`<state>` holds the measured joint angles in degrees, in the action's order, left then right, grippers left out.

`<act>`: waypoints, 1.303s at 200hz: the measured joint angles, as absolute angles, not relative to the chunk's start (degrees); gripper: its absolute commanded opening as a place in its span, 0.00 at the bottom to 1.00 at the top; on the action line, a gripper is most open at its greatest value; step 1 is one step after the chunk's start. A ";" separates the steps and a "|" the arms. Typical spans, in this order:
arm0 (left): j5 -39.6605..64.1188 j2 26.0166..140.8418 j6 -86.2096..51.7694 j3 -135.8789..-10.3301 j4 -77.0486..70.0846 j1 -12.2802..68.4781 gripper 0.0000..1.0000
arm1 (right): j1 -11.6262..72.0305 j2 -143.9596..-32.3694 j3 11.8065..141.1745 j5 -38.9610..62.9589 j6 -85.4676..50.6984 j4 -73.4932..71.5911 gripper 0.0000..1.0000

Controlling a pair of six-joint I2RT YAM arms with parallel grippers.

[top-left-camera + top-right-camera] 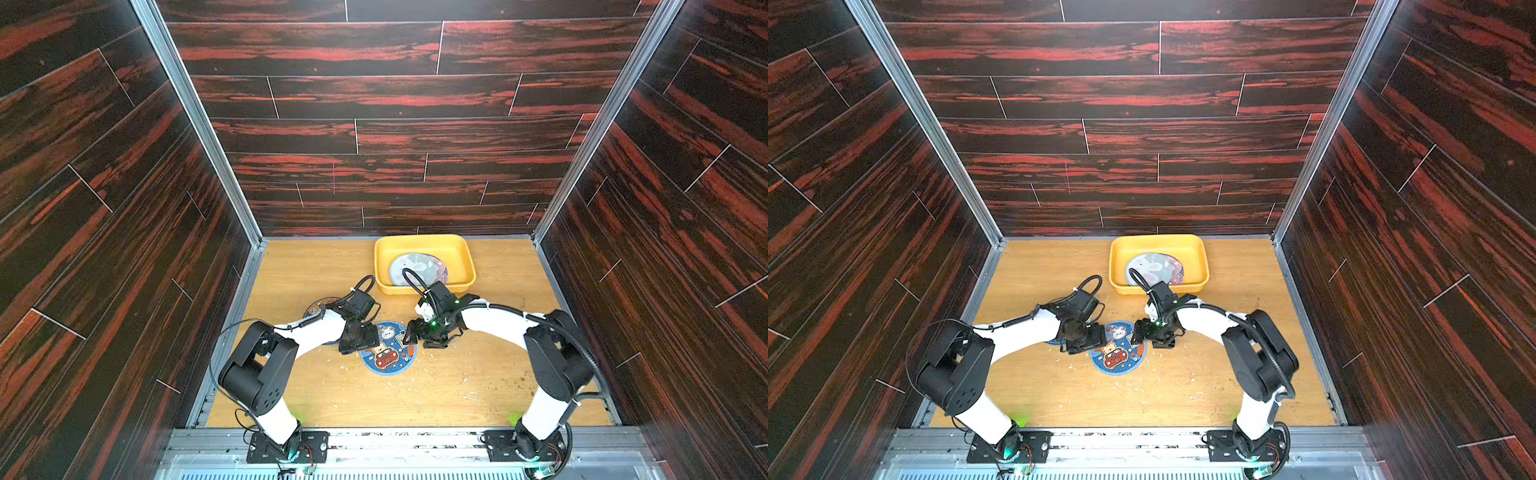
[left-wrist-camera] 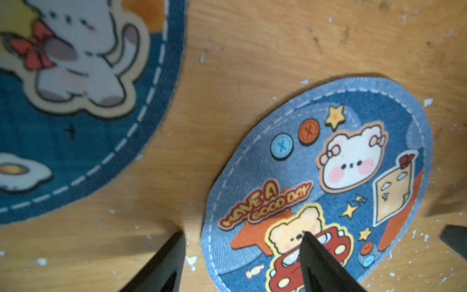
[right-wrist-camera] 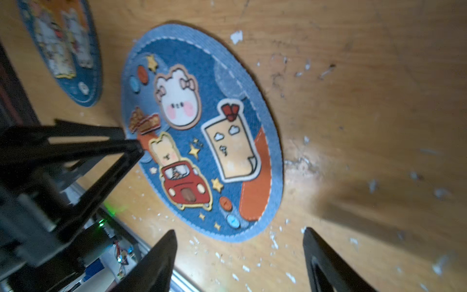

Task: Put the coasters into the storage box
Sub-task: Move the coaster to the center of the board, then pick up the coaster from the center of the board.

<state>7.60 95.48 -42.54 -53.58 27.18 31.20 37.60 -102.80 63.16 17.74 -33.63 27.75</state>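
The step in hand looks like picking up the car-print coaster (image 1: 388, 349), which lies flat in the middle of the counter (image 1: 478, 374), in front of the box (image 1: 467, 259) at the back edge. A thin mat flat on wood offers little to grip. I judge it best to work the rim: pin it with one finger, slip the other under the edge, close gently, then lift it clear of the box's near wall.

The left tool (image 2: 242, 235) stands wide open and holds nothing. One fingertip (image 2: 310, 252) is over the bear print, the other off the rim over bare counter. The right tool (image 3: 239, 230) is also open and empty, just beside the opposite rim.

Both arms bend inward, wrists pitched down, tools facing across the coaster. A second coaster (image 1: 318, 309) lies partly hidden by the left forearm, nearer the left edge. Other coasters (image 1: 417, 268) lie in the box.
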 measured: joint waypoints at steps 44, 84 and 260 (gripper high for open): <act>6.96 95.46 -43.81 -53.34 25.98 32.40 0.73 | 38.85 -106.43 65.84 15.94 -33.89 27.83 0.75; 6.76 95.46 -44.53 -53.06 24.99 33.12 0.73 | 40.01 -107.72 67.46 14.96 -34.30 27.90 0.72; 7.03 94.78 -45.95 -51.55 24.43 33.78 0.07 | 41.19 -108.27 66.94 15.70 -36.71 24.38 0.68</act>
<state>7.03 94.78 -45.95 -51.55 24.43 33.78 41.19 -108.27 66.94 15.70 -36.71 24.38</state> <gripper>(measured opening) 0.128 0.671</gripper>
